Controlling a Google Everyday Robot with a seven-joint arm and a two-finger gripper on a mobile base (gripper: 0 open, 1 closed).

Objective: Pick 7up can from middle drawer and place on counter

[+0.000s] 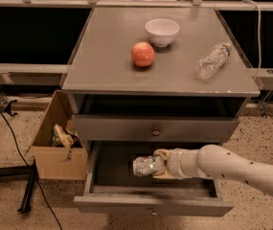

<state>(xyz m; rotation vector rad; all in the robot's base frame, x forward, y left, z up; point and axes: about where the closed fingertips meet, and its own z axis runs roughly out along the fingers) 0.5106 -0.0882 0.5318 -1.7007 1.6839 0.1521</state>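
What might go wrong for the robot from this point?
The gripper is deep in the open drawer at the 7up can; lifting out, the can might knock the closed drawer front above. On the counter, it may bump the apple, bowl or lying water bottle.

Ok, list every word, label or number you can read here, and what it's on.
None can be read.
7up can, at the gripper inside the middle drawer: green markings, too blurred.
Plastic bottle on the counter: label too blurred.
Wrappers in the cardboard box: too small.
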